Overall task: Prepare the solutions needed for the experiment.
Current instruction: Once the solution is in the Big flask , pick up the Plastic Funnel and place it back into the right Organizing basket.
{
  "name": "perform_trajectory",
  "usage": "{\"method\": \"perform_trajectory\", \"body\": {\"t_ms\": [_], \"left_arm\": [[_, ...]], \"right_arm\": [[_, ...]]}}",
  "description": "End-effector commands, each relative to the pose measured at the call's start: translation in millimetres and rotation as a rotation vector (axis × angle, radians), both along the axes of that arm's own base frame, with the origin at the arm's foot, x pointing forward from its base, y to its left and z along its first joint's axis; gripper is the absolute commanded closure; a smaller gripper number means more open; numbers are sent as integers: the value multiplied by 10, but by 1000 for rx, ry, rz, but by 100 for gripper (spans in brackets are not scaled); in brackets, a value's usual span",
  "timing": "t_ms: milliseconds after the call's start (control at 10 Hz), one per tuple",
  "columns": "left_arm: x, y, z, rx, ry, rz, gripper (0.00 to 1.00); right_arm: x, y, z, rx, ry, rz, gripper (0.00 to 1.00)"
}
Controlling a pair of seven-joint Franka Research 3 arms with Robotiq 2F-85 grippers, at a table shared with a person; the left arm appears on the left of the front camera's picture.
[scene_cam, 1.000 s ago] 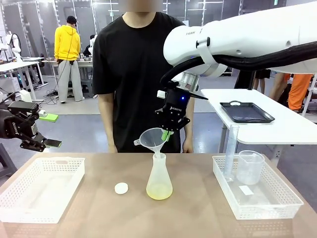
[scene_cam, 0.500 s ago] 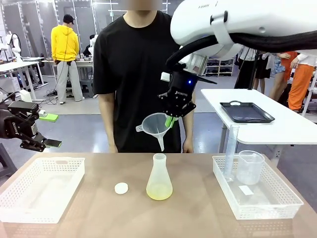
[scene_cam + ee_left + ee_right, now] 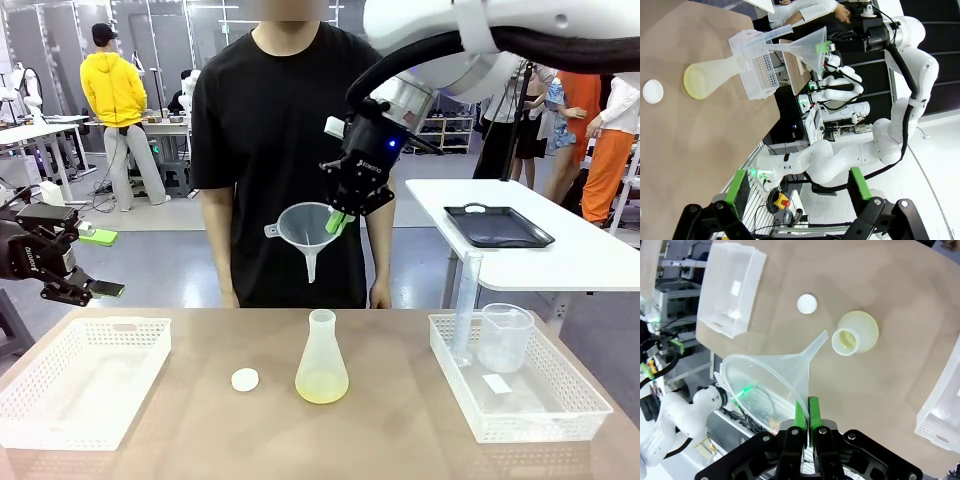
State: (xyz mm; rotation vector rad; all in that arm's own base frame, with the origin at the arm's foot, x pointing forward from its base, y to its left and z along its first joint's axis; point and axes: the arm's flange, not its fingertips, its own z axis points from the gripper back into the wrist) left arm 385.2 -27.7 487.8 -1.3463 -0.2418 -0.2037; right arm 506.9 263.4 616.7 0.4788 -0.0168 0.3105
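The solutions (image 3: 322, 388) are a shallow pale yellow-green layer in the frosted conical flask (image 3: 322, 355), which stands upright at the table's middle. My right gripper (image 3: 342, 222) is shut on the rim of a clear funnel (image 3: 305, 228) and holds it high above the flask, spout down. From the right wrist, the funnel (image 3: 770, 382) sits pinched in the right gripper (image 3: 806, 410), above the flask (image 3: 856, 333). My left gripper (image 3: 75, 285) hangs open and empty beyond the table's left edge. The left wrist view shows the left gripper (image 3: 796, 187), the flask (image 3: 715, 75) and the funnel (image 3: 807, 47).
A white cap (image 3: 245, 379) lies left of the flask. A white basket (image 3: 85, 385) sits at the left. Another basket (image 3: 560, 410) at the right holds a beaker (image 3: 505, 338) and a measuring cylinder (image 3: 466, 300). A person (image 3: 280, 150) stands at the far edge.
My right gripper has lifted the funnel out of the flask's neck and carried it well above. The left arm has not moved.
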Motion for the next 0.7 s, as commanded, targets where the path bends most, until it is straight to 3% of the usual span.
{"method": "perform_trajectory", "body": {"t_ms": [0, 600], "left_arm": [[2, -2, 27, -18, -6, -4, 0], [2, -2, 27, -18, -6, -4, 0]], "right_arm": [[-101, -316, -65, 38, 22, 0, 100], [-255, -1752, -325, 38, 126, -150, 100]]}}
